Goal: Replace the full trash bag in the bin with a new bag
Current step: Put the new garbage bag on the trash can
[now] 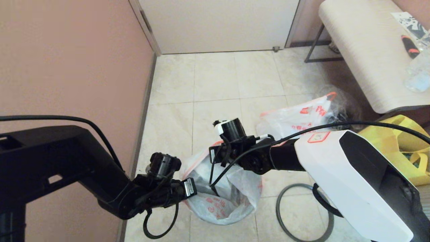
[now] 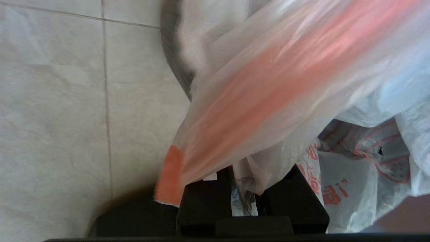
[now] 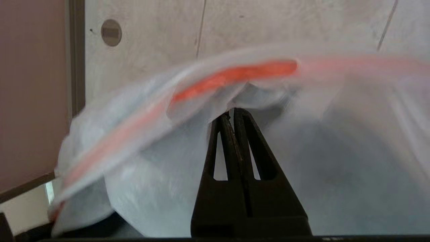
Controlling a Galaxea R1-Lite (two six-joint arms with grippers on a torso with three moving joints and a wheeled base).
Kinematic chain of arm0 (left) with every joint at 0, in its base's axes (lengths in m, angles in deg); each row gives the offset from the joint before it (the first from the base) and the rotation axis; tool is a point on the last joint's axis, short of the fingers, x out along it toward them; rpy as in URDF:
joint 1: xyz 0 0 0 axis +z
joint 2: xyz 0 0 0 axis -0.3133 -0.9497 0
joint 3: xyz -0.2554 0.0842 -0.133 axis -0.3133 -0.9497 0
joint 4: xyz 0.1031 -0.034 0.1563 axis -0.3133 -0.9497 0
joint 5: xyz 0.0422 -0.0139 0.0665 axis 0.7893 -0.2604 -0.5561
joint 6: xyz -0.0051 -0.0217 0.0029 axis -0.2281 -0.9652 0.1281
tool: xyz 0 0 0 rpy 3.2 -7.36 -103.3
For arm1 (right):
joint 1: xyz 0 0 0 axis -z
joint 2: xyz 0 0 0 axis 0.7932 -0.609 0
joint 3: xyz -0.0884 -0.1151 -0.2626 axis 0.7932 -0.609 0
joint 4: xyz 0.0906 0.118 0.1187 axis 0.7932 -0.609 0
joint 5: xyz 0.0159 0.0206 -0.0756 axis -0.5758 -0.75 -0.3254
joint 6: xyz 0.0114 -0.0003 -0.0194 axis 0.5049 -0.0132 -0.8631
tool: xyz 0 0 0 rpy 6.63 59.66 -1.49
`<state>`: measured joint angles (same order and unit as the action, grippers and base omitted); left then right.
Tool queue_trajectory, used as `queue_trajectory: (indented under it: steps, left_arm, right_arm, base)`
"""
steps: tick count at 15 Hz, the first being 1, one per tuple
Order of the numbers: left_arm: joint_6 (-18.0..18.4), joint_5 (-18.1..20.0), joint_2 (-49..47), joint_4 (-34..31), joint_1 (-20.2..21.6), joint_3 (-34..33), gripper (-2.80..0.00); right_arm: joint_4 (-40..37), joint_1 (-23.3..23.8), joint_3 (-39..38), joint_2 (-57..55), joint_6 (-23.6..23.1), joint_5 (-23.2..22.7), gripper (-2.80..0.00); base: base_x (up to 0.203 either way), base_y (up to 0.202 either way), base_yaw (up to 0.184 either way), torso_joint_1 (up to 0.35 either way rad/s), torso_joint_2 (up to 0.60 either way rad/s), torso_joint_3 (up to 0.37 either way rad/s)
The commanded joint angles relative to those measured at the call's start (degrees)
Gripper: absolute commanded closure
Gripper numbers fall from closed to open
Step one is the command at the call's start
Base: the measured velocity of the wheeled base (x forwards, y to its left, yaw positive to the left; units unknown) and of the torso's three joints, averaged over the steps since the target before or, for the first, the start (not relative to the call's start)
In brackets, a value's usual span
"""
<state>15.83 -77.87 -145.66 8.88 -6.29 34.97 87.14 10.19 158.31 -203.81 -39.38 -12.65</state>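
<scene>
Step in hand: fitting the new bag over the bin; both arms hold its mouth spread.
New bag: white with orange-red trim and red prints, standing open on the floor tiles near the pink wall, its mouth facing up. The bin itself is hidden under the plastic.
Left pincer: clenched on a fold of the new bag's rim, on the wall side; film is pinched between its black fingers.
Right pincer: clenched, tips together at the bag's far rim just under the orange-red trim; the right wrist view suggests thin film is caught between them, though this is not certain.
Rim hoop: dark grey ring lying flat on the floor just beside the bag, partly under the right arm; not yet fitted.
Full trash bag: set aside on the floor beyond the right arm, near the yellow tote and the bench-like surface; already out of the bin.
Next move, as judged: draw the rim outward and down around the bin's edge, keeping the film taut without tearing, then seat the hoop on top.
</scene>
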Motion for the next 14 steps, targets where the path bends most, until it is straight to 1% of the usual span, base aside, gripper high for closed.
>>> queue_trajectory:
  steps: [1,2,4,7,9,10,11,13,14]
  left_arm:
    - [-0.15,-0.02,0.17,0.24,-0.45,-0.36,0.00]
    - [0.04,-0.02,0.17,0.25,-0.86,-0.69,0.00]
    - [1.86,0.31,0.17,0.34,-1.55,-1.41,0.00]
    - [2.21,0.83,0.69,0.52,-2.07,-2.26,0.00]
    - [3.63,1.50,1.44,1.04,-2.50,-3.52,0.00]
    - [3.93,2.00,1.87,2.59,-2.52,-4.66,0.00]
    - [4.26,2.49,2.12,6.03,-2.48,-6.50,0.00]
    - [5.48,2.86,2.28,14.71,-2.31,-10.12,0.00]
    - [5.67,2.88,2.09,20.07,-1.93,-11.70,0.00]
  right_arm:
    - [0.14,-0.66,-0.05,-0.01,0.09,0.05,0.00]
    - [0.24,-0.95,0.04,0.08,0.09,0.05,0.00]
    - [1.02,-1.46,0.04,0.59,0.09,0.07,0.00]
    - [2.20,-1.48,0.22,0.52,-0.09,0.05,0.00]
    - [2.70,-1.21,0.22,0.52,-0.18,0.14,0.00]
    - [2.70,-0.76,0.22,0.52,-0.18,0.14,0.00]
    - [2.70,0.09,0.29,0.52,-0.30,0.14,0.00]
    - [2.67,1.87,0.31,0.52,-0.40,0.23,0.00]
    - [2.24,3.11,0.22,0.60,-0.44,0.29,0.00]
  base:
    - [0.000,0.000,0.000,0.000,0.00,0.000]
    - [0.000,0.000,0.000,0.000,0.00,0.000]
    - [0.000,0.000,0.000,0.000,0.00,0.000]
    - [0.000,0.000,0.000,0.000,0.00,0.000]
    - [0.000,0.000,0.000,0.000,0.00,0.000]
    - [0.000,0.000,0.000,0.000,0.00,0.000]
    - [0.000,0.000,0.000,0.000,0.00,0.000]
    - [0.000,0.000,0.000,0.000,0.00,0.000]
    - [0.000,0.000,0.000,0.000,0.00,0.000]
